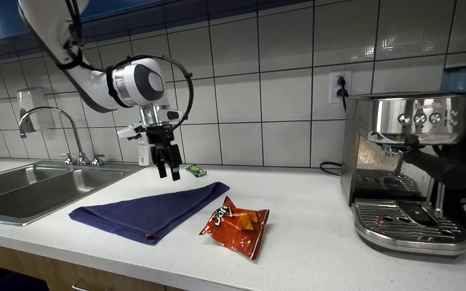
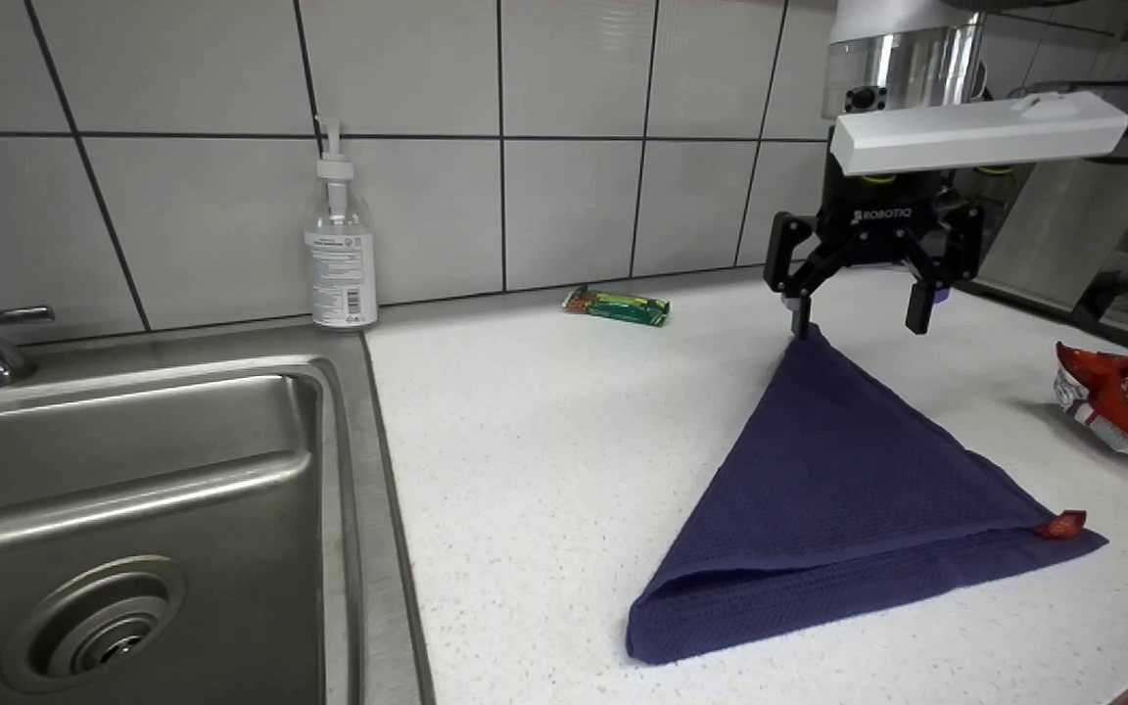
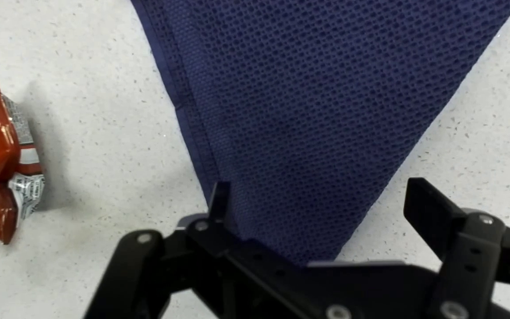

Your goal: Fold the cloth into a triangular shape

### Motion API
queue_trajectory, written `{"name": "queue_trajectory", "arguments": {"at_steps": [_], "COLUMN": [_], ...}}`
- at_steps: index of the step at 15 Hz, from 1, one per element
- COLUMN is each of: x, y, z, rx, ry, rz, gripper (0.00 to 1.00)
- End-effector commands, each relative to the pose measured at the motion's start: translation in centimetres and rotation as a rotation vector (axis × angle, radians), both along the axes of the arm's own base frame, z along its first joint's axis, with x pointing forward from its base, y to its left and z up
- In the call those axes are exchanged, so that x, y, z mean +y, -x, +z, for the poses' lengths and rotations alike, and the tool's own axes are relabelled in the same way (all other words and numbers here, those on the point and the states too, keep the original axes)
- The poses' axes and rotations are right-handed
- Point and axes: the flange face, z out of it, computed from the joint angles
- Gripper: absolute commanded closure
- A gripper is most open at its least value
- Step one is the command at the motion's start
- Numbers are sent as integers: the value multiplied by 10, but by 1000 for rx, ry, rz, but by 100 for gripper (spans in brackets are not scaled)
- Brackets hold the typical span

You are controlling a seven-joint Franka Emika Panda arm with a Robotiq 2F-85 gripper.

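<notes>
Where a tiled kitchen wall (image 1: 285, 97) meets a speckled white counter (image 1: 297, 242), a dark blue cloth (image 1: 148, 212) lies between a steel sink (image 2: 383, 587) and an orange-red packet (image 1: 233, 226), apart from both. Folded in layers, it has a triangular outline, with its wide edge toward the counter's front and its narrow tip farther back; a small red patch (image 2: 1061, 525) shows near a front corner. Above the counter, near that narrow end, hangs a black gripper (image 1: 169, 176) on a white arm (image 1: 93, 87), its jaws spread wide; in the wrist view, cloth shows between them.

The tiles are pale grey with dark joints. At the left, the sink has two basins set into the counter; a curved tap (image 1: 82, 159) rises behind them, and a dispenser (image 1: 34, 107) is fixed to the wall. In an exterior view, a clear pump bottle (image 2: 339, 279) stands upright at the sink's back corner, and a green bar (image 2: 628, 307) lies near the wall. At the right stands a shiny coffee machine (image 1: 409, 117), with a socket (image 1: 333, 97) on the wall behind it. Below the counter's front edge is a wood drawer (image 1: 67, 262).
</notes>
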Motion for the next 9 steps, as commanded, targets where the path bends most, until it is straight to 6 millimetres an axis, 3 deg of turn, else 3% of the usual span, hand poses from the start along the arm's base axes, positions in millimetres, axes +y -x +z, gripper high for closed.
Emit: {"name": "queue_trajectory", "arguments": {"at_steps": [1, 9], "x": [-13, -44], "y": [-16, -53], "z": [-5, -34], "rx": [15, 29], "ry": [-2, -11], "rz": [-55, -170], "gripper": [0, 0]}}
